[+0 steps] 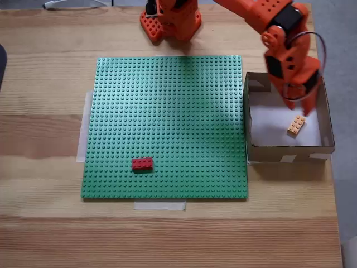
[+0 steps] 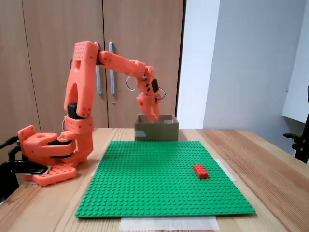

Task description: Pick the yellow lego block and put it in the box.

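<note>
Yellow lego block (image 1: 296, 125) in box (image 1: 287, 152), below claw (image 1: 291, 104)

1. An office or small lab room, by the look of it: tall wooden cupboard doors (image 2: 63, 63) with metal handles stand behind the bench (image 1: 44, 128).
2. Plain pale walls (image 2: 241, 63) and part of a black office chair (image 2: 300, 140) at the right edge.
3. The bench is light wood, carrying an orange hobby robot arm (image 2: 82, 96) and a taped-down green lego baseplate (image 1: 167, 123).

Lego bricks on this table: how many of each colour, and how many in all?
Yellow brick: 1, lying in the box
Red brick: 1, on the green baseplate
Total: 2 bricks
</note>
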Available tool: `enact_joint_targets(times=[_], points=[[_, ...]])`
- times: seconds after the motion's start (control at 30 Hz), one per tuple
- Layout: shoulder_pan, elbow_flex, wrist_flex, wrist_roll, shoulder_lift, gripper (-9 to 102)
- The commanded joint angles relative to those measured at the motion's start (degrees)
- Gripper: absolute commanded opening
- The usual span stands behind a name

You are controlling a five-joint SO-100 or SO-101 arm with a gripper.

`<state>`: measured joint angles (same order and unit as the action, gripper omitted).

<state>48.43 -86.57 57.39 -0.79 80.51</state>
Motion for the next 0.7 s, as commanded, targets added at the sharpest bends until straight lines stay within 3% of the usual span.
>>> enact_joint_targets(times=[0.0, 0.17, 0.37, 0.67], points=[[-2.6, -2.7, -1.8, 0.4, 17.4, 9], [-11.6, -17.9, -8.6, 4.0, 34.4, -1], [-22.3, -25.8, -10.4, 6.3, 47.0, -1], [-37.9, -43.2, -27.8, 6.2, 61.4, -1]])
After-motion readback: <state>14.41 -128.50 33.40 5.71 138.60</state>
